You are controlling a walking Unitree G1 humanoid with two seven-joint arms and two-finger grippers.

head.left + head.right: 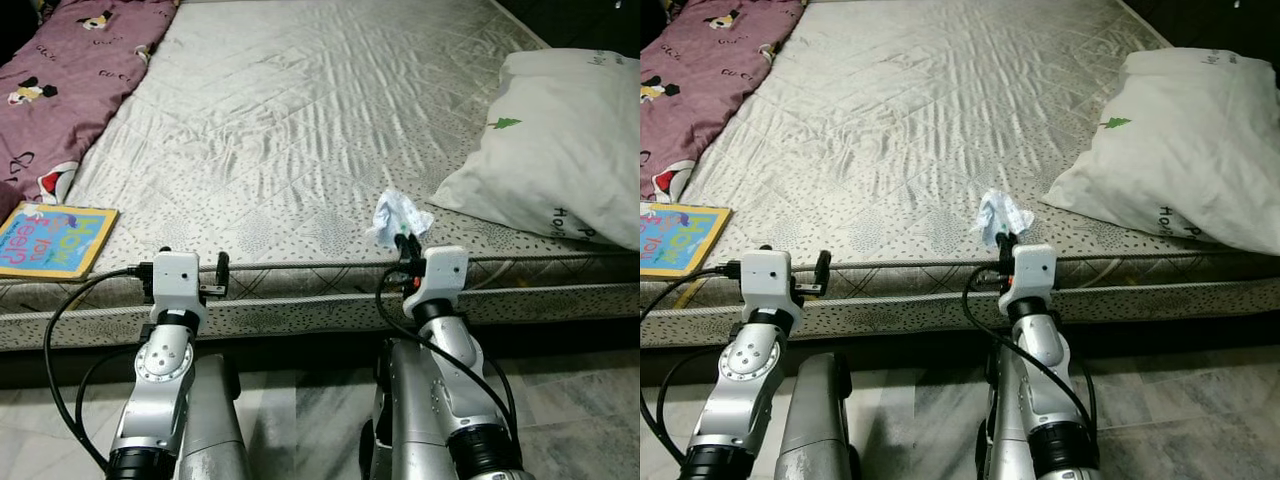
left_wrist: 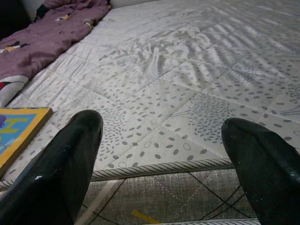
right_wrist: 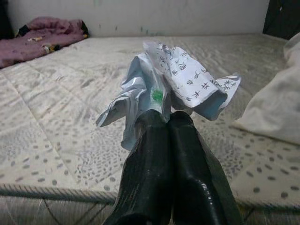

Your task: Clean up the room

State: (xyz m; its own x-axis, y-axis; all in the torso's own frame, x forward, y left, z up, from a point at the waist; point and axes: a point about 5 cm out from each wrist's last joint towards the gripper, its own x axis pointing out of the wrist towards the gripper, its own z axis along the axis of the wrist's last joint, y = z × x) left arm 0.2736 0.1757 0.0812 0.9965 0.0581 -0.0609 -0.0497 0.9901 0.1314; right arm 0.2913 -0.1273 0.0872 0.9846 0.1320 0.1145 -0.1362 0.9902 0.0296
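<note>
Near mattress (image 1: 300, 110) edge — pillow (image 1: 560, 150), book (image 1: 55, 238), blanket (image 1: 60, 70).

A mattress (image 1: 300, 120) spreads ahead of the robot. On its far left lies a blanket (image 1: 70, 70), and nearer, at the left front edge, a book (image 1: 55, 238). A pillow (image 1: 560, 150) rests on the right side. Left of the pillow, by the front edge, a crumpled wrapper (image 1: 398, 215) sits pinched in the right end effector (image 1: 407, 243). The left end effector (image 1: 192, 270) hangs before the front edge, right of the book.
</note>
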